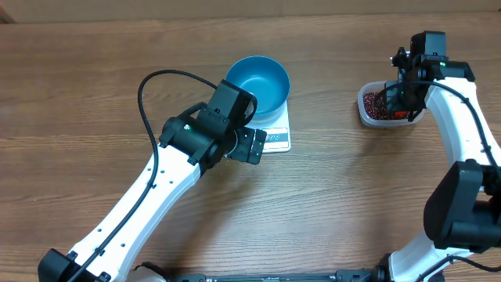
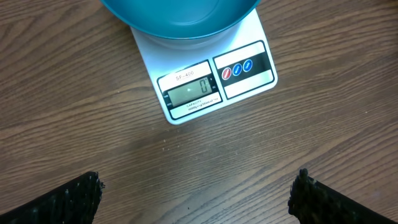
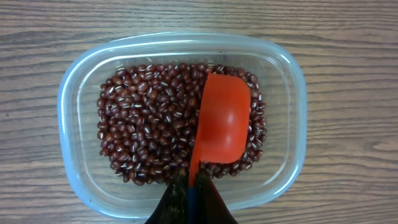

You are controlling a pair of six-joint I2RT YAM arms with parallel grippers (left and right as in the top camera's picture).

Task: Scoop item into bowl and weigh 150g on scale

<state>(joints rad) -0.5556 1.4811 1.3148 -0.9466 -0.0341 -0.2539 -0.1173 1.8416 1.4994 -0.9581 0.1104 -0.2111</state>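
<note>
**A:** Entry, right side first?

**B:** The right gripper (image 3: 189, 186) is clamped on the handle of the red scoop (image 3: 224, 118). The handle points back at the wrist and the cup points away. The cup lies on the beans (image 3: 143, 124) in the clear tub (image 3: 68, 124), long axis across its short side. The tub is near the table's (image 1: 78, 94) right edge.

**A:** Left side?

**B:** The left gripper (image 2: 199, 199) is spread wide and empty over bare wood. The scale (image 2: 245, 65) has its display end facing it. The blue bowl (image 2: 180, 18) sits on the far half, mid-table.

Overhead looks down; left wrist close above the scale (image 2: 211, 81), right wrist above the tub (image 3: 79, 124).
</note>
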